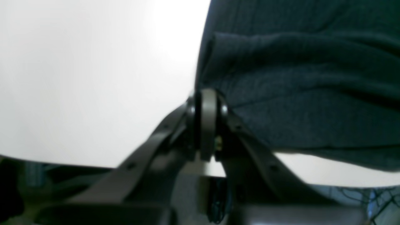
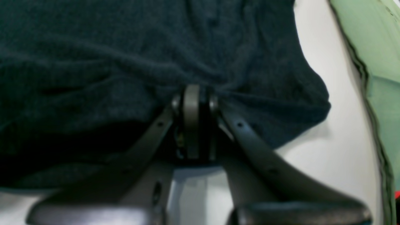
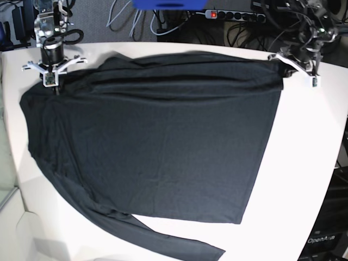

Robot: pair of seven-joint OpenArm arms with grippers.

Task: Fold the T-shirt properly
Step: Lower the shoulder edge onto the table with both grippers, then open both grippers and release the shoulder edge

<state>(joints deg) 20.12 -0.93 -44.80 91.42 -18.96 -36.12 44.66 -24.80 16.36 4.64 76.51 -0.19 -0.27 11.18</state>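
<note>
The black T-shirt [image 3: 163,141] lies spread on the white table [image 3: 310,163], with folds bunched along its far edge and one long sleeve trailing to the front [image 3: 163,239]. My left gripper [image 3: 281,66] is at the shirt's far right corner. In the left wrist view it [image 1: 206,97] is shut on the edge of the fabric [image 1: 297,93]. My right gripper [image 3: 56,89] is at the far left corner. In the right wrist view it [image 2: 193,92] is shut on gathered fabric [image 2: 93,62].
Cables and a power strip [image 3: 228,13] lie behind the table's far edge. A blue object [image 3: 168,4] is at the top. A pale green surface [image 2: 381,62] lies beyond the table's left edge.
</note>
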